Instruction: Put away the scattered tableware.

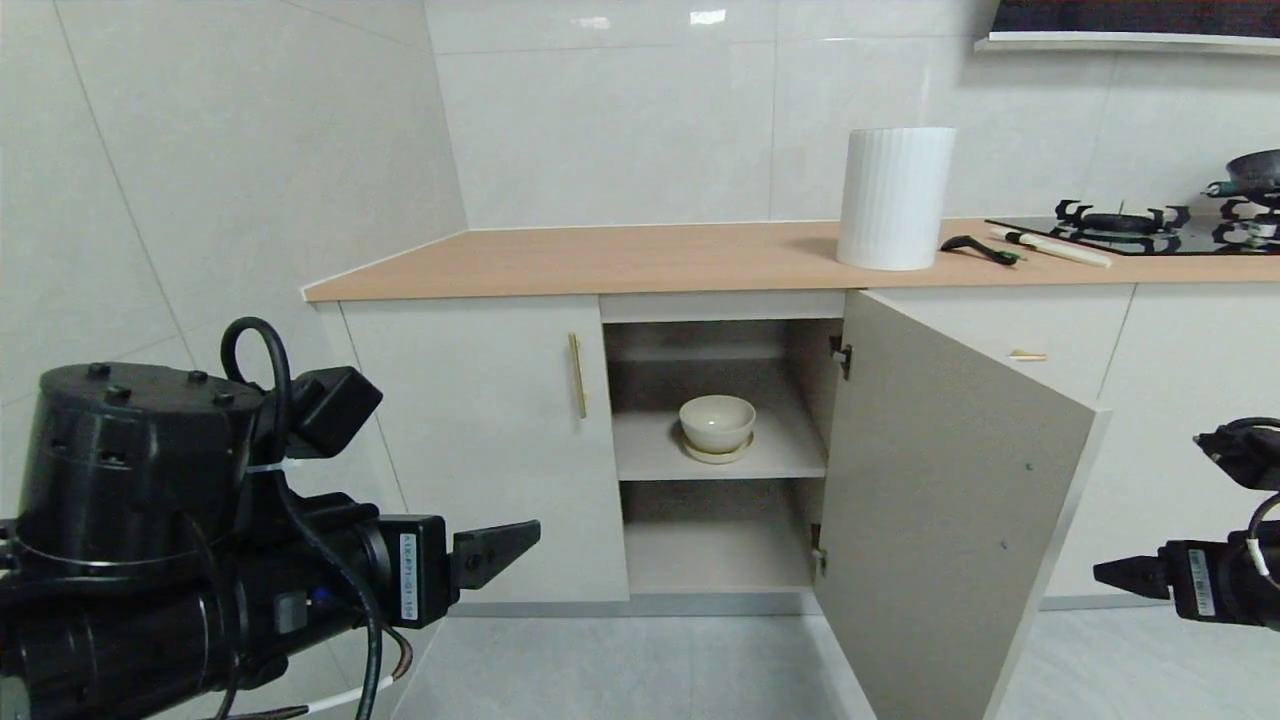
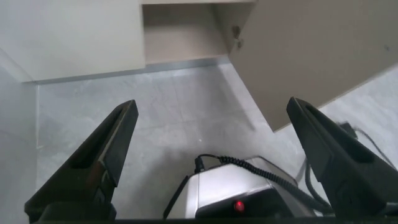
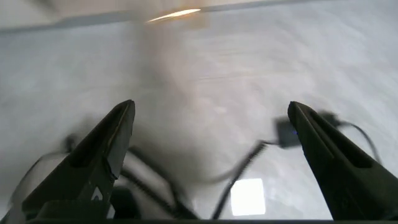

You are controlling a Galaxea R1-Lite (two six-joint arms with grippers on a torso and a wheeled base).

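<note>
On the cabinet's upper shelf the bowl [image 1: 717, 421] already sits on its saucer [image 1: 716, 452]; with left gripper [image 2: 211, 104] and right gripper [image 3: 211, 109] both spread wide and empty, you risk clipping the open cabinet door [image 1: 950, 500] when raising the right arm toward the countertop utensils [image 1: 1050, 246].

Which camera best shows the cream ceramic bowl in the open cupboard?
The head view: the cream ceramic bowl sits unobstructed on a pale saucer on the upper shelf. Both wrist views face the grey floor, the left catching the cupboard's foot.
</note>
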